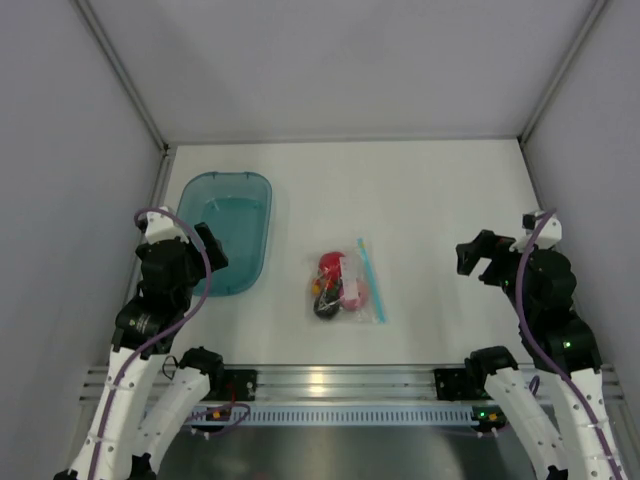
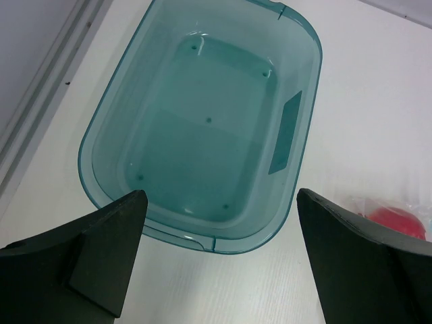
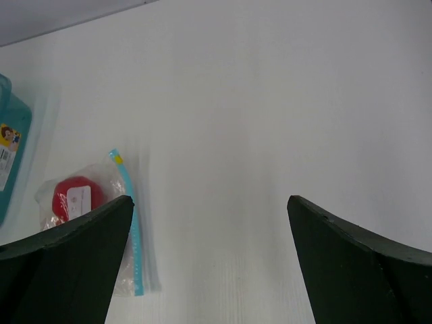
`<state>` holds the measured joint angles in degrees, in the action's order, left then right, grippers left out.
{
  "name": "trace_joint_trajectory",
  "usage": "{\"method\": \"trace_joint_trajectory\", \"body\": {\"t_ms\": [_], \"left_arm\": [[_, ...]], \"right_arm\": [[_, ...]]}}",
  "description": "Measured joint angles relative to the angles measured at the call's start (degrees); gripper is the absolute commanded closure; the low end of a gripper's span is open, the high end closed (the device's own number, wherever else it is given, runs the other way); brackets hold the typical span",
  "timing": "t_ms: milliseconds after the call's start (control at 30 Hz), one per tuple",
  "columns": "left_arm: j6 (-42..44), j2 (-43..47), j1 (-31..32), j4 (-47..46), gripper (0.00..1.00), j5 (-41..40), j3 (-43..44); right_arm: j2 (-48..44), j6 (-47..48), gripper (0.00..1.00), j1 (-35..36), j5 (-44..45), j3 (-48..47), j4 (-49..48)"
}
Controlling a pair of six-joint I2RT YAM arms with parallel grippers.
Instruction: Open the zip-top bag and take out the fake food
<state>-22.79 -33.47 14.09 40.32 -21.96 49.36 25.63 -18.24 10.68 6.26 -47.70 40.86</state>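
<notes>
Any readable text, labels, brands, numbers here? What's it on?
Nothing legible in any view.
The white sticker on the red ball-like plastic toy in the clear zip-top bag: too small to read.
The colourful picture label on the translucent teal plastic tub: blurred, unreadable.
The dark rectangle on the tub wall, left wrist view: no text shows.

The table is white and flat. Two things lie on it. A see-through blue-green tub sits at the middle left of the top view, with its open side up. A small clear bag lies flat near the middle of the picture. It is to the right of the tub and does not touch it. A light blue strip runs down the bag's right edge. You can see toy food through the plastic.
</notes>
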Motion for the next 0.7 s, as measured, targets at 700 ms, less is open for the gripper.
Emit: {"method": "trace_joint_trajectory", "body": {"t_ms": [700], "left_arm": [[0.15,-0.46,0.00,-0.74,0.01,4.35,-0.70]], "right_arm": [[10.03,-7.87,0.11,0.00,-29.90,19.34,-21.86]]}}
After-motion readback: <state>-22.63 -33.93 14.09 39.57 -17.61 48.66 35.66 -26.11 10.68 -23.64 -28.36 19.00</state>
